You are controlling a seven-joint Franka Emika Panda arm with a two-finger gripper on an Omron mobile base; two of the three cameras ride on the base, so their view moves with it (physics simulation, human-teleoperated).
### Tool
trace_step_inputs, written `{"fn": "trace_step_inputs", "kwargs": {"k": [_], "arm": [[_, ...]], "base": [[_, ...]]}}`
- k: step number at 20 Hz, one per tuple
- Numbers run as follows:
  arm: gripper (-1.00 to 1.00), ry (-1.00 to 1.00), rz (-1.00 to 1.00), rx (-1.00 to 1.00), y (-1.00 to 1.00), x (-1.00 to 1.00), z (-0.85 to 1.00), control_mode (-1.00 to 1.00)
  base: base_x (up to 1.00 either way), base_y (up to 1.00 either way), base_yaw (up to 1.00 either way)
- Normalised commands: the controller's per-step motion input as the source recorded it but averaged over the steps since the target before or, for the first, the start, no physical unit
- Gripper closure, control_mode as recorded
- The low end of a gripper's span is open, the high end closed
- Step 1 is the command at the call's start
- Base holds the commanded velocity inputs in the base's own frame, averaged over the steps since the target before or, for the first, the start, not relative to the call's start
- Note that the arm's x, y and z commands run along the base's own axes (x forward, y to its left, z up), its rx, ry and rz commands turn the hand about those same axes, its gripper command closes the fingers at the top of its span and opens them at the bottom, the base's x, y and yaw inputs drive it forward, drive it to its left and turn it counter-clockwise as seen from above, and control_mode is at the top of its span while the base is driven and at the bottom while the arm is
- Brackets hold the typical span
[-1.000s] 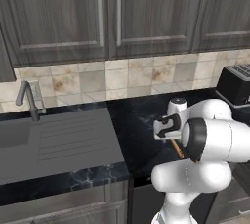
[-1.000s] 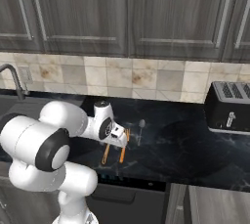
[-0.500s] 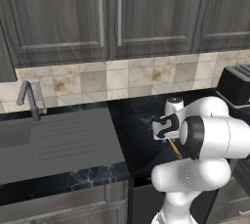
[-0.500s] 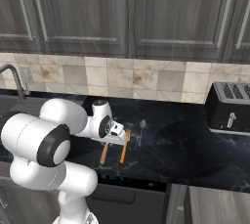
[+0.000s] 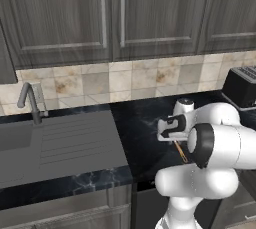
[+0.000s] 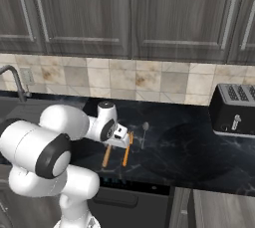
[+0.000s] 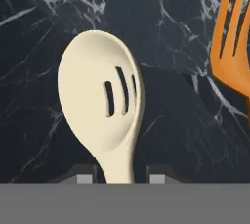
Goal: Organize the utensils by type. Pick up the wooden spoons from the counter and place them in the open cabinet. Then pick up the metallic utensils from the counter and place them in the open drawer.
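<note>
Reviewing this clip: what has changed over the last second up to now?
The gripper has narrowed its fingers around the neck of the pale slotted wooden spoon, which lies on the black counter. The arm hardly moved. The orange slotted utensil beside it and the toaster stayed put.

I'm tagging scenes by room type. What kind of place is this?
A rendered home kitchen, by the look of it: a sink with faucet, a toaster on the black marble counter, and dark wall cabinets.
</note>
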Motion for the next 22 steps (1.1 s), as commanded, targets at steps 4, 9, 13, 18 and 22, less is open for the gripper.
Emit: {"fn": "trace_step_inputs", "kwargs": {"k": [4,9,13,18,22], "arm": [[1.0,-0.16,0.0,0.11,0.15,-0.15,0.29,-1.0],[1.0,-0.09,0.0,0.02,0.26,-0.05,0.48,-1.0],[1.0,-0.02,0.03,-0.01,0.11,-0.17,0.53,-1.0],[1.0,0.0,0.2,-0.18,0.08,-0.02,0.64,-1.0],[1.0,-0.02,0.42,-0.19,0.0,-0.29,0.63,-1.0]], "base": [[0.0,0.0,0.0],[0.0,0.0,0.0],[0.0,0.0,0.0],[0.0,0.0,0.0],[0.0,0.0,0.0]]}}
